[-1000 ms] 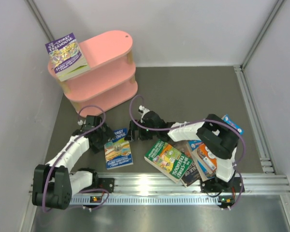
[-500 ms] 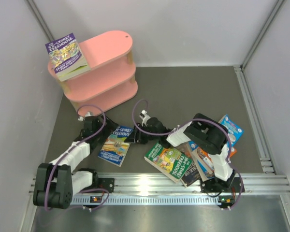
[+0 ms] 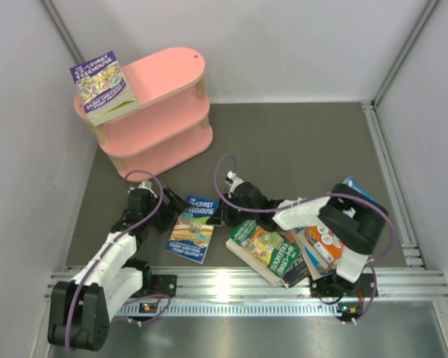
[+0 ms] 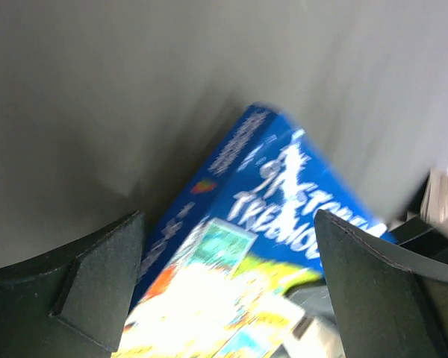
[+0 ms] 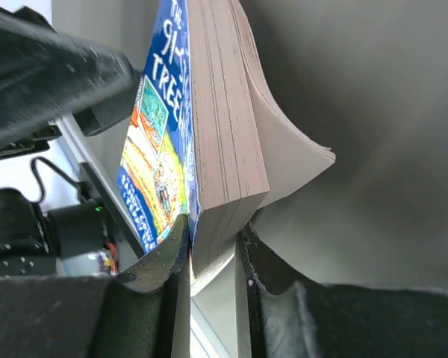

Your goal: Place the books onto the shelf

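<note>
Right claw point(image 5: 211, 250) is seen clamped on the edge of the blue book point(image 5: 218, 112), with the page block pinched between both fingers point(image 5: 168, 257) and the lowest leaf or cover bent away from the block. Left claw point(image 4: 228, 224) is spread fully wide and nothing is gripped; the blue book point(image 4: 272, 201) is seen below and between its fingers point(image 4: 97, 283), contact cannot be told.

From above, the blue book point(image 3: 193, 229) is found on the grey table point(image 3: 299, 142) between left claw point(image 3: 166, 209) and right claw point(image 3: 222, 215), well apart from the pink shelf point(image 3: 160, 101) at far left. One purple book point(image 3: 101, 86) is laid on the shelf's top board, overhanging its left end. A pile of books point(image 3: 313, 246) is left at near right, with a green book point(image 3: 265, 250) on top at its left.
</note>
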Available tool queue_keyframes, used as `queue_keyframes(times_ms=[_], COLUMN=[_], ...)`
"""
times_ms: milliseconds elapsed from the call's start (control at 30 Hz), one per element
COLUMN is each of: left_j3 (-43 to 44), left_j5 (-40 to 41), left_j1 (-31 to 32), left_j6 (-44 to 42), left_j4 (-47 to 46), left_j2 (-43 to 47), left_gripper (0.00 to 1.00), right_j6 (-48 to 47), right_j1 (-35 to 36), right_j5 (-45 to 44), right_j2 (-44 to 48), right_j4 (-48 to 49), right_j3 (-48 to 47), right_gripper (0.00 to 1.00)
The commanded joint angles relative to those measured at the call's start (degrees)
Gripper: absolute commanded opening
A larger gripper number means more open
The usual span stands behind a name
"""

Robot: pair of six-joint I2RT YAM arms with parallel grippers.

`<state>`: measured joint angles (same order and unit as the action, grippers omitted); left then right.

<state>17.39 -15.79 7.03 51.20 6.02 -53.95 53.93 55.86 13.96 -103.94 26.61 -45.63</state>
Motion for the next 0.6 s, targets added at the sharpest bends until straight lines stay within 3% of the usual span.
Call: queue_keyframes(times_ms=[0, 200, 367, 567], left_j3=[1.2, 1.3, -2.4, -7.5], left_j5=[-4.4, -8.4, -18.5, -28.1], left_j1=[0.4, 0.4, 0.4, 0.4], left_j6=[-2.9, -6.2, -3.7, 0.5], left_j4=[5.6, 1.4, -12.8, -26.1], left_j2=[4.3, 8.4, 11.1, 11.4], left_gripper=[0.99, 0.99, 0.99, 0.99], right_j6=[-10.0, -16.5, -18.1, -18.0], right_j1=[0.5, 0.4, 0.2, 0.1], right_j5=[-6.8, -8.8, -7.1, -4.0], right_j2=[11.7, 25.3, 31.2, 34.9], right_j4=[-7.5, -16.2, -19.4, -16.6], right_j3=[-0.1, 0.3, 0.3, 1.4], right_gripper=[0.00, 0.00, 0.00, 0.00])
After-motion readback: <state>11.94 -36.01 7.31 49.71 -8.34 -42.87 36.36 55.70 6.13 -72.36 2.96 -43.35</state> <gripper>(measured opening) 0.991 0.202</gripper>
